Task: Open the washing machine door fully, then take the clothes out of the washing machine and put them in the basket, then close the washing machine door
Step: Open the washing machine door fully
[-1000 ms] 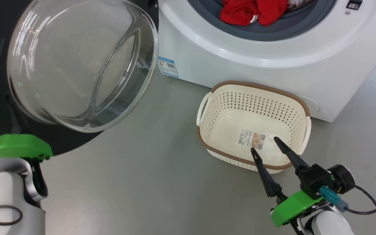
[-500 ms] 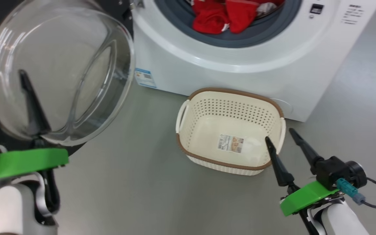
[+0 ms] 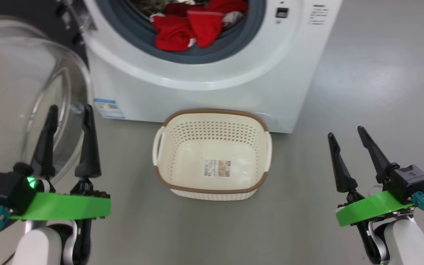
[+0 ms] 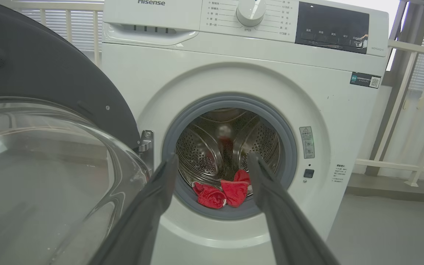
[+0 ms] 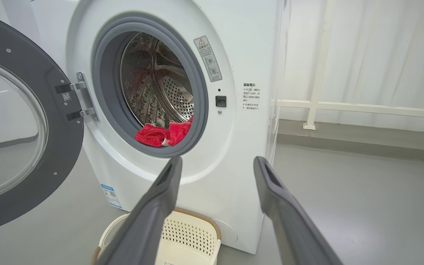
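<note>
Straight ahead of wide-open, empty left gripper: red garments on front lip of drum. Farther off: right gripper, likewise open, empty.

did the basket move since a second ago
No. The basket still sits with its back right corner by the round cover low on the washing machine; the camera turned, not the basket.

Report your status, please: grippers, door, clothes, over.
Left gripper and right gripper open, empty. Door wide open; clothes at washing machine mouth; basket empty. Nothing seen in the way.
</note>
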